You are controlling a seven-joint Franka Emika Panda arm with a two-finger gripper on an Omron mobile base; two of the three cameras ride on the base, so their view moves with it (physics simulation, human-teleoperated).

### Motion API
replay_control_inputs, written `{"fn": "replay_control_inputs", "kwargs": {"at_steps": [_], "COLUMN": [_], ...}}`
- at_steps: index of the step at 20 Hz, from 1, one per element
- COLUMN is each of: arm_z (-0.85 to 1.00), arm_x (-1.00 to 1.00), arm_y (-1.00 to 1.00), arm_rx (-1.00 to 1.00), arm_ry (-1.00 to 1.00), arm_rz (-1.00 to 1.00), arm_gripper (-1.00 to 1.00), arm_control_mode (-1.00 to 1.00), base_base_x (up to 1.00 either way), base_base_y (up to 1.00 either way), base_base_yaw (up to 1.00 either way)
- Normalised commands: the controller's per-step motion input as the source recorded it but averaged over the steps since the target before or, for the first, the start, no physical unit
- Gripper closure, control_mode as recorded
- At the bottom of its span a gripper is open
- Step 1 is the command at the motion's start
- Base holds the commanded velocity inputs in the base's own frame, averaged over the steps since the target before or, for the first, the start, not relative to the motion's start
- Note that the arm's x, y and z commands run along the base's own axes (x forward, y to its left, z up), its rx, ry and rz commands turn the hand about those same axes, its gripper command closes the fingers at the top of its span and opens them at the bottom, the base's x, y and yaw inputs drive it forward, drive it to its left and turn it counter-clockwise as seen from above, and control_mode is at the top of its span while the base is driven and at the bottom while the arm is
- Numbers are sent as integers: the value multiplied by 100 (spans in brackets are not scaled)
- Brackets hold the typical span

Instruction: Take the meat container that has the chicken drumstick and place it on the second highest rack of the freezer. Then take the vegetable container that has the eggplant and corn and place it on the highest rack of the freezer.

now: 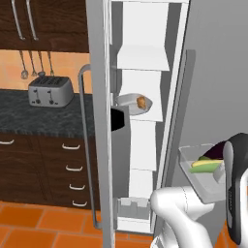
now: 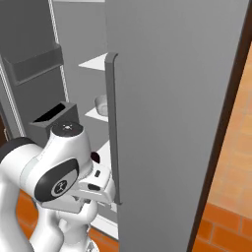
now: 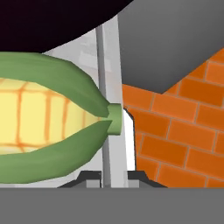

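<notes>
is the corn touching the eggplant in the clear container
Touching. In the left base view the green-husked yellow corn lies against the dark purple eggplant inside the clear plastic container, with no gap between them.

The arm point(image 2: 54, 172) is glossy white, built of rounded, swollen links. One joint cap point(image 2: 66, 129) is a dark disc with small pale marks on top; another dark round cap point(image 2: 58, 184) on the link's side carries a small white emblem. The wrist block point(image 2: 96, 184) is white and angular with dark slots. From the left, a tall dark grey cover point(image 1: 237, 189) with a paler rim fronts a white curved link point(image 1: 181, 213).
</notes>
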Motion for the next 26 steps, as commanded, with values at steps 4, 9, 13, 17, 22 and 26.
{"fn": "replay_control_inputs", "kwargs": {"at_steps": [4, 9, 13, 17, 22, 26], "arm_z": [0, 0, 0, 0, 0, 0], "arm_x": [0, 0, 0, 0, 0, 0], "arm_y": [0, 0, 0, 0, 0, 0], "arm_rx": [0, 0, 0, 0, 0, 0], "arm_ry": [0, 0, 0, 0, 0, 0], "arm_rz": [0, 0, 0, 0, 0, 0], "arm_gripper": [100, 100, 100, 100, 100, 100], "arm_control_mode": [100, 100, 100, 100, 100, 100], "base_base_x": [-10, -31, -2, -3, -11, 26], "base_base_y": [-5, 0, -13, -78, -57, 46], "base_base_yaw": [-3, -5, -7, 0, 0, 0]}}
